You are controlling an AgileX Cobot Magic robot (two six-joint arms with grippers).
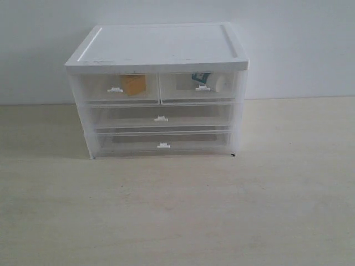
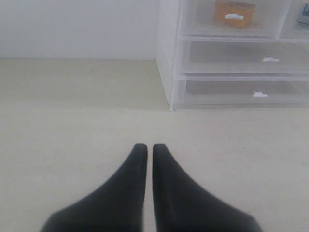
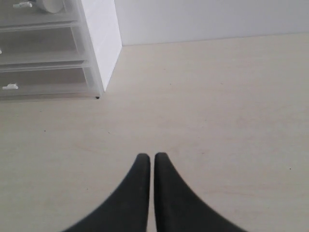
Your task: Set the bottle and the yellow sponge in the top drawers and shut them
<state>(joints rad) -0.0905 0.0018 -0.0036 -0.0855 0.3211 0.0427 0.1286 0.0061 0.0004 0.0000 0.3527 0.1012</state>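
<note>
Left claw [image 2: 145, 147] well apart from sponge [image 2: 234, 12]

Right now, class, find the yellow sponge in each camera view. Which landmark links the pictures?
Exterior view: yellow sponge inside the closed left top drawer.
Left wrist view: the sponge shows through that drawer's front.
Right wrist view: not in it.
Shared landmark: the bottom drawer's tab handle.

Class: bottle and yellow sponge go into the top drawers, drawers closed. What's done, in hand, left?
Done: the yellow sponge shows through the left top drawer, the bottle through the right top drawer, both fronts look flush. In hand: nothing; left gripper and right gripper shut, empty. Left: apparently nothing.
</note>
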